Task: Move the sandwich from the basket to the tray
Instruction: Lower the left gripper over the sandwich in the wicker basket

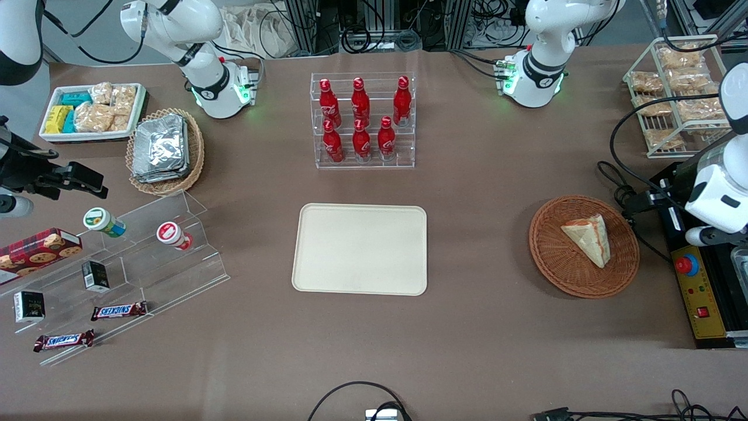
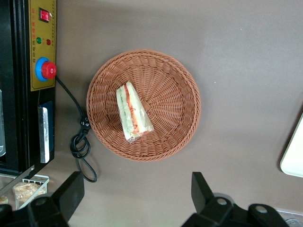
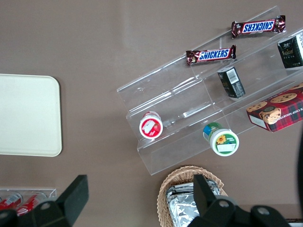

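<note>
The sandwich (image 1: 589, 237), a pale wedge in clear wrap with red and green filling, lies in the reddish-brown wicker basket (image 1: 549, 257) toward the working arm's end of the table. The left wrist view shows the sandwich (image 2: 132, 113) on its side, a little off the basket's (image 2: 175, 94) middle. My left gripper (image 2: 136, 194) is open and empty, high above bare table beside the basket, slightly farther from the front camera than it. The cream tray (image 1: 359, 248) lies flat mid-table with nothing on it; its corner shows in the left wrist view (image 2: 293, 156).
A black and yellow control box (image 1: 698, 292) with a red button and a looped black cable (image 2: 80, 142) lie beside the basket. A rack of red bottles (image 1: 362, 120) stands farther back than the tray. A wire rack of bagged snacks (image 1: 678, 93) stands at the working arm's end.
</note>
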`<action>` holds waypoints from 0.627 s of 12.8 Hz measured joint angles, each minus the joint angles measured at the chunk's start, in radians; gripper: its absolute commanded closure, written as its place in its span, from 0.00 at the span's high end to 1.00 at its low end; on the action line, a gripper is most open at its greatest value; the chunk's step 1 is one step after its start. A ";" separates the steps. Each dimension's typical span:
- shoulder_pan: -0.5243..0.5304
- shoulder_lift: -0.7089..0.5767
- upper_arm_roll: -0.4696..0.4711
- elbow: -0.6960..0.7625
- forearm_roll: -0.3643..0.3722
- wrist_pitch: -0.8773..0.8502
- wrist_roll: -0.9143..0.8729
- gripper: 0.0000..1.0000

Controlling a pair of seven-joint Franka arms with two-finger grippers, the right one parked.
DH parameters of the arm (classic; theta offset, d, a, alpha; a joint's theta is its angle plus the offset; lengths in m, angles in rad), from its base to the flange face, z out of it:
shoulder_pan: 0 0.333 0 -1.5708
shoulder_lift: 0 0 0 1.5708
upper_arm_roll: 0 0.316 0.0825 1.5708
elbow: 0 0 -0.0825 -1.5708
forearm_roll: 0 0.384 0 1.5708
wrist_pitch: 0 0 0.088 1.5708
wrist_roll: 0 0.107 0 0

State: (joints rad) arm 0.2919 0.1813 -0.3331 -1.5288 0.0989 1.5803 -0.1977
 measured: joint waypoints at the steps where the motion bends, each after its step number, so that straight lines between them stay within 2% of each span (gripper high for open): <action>1: 0.002 0.002 0.001 0.001 0.000 0.000 -0.004 1.00; 8: 0.001 0.038 0.002 0.001 0.002 -0.007 -0.055 1.00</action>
State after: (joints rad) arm 0.2934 0.2195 -0.3315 -1.5281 0.1004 1.5731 -0.2529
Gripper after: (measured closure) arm 0.000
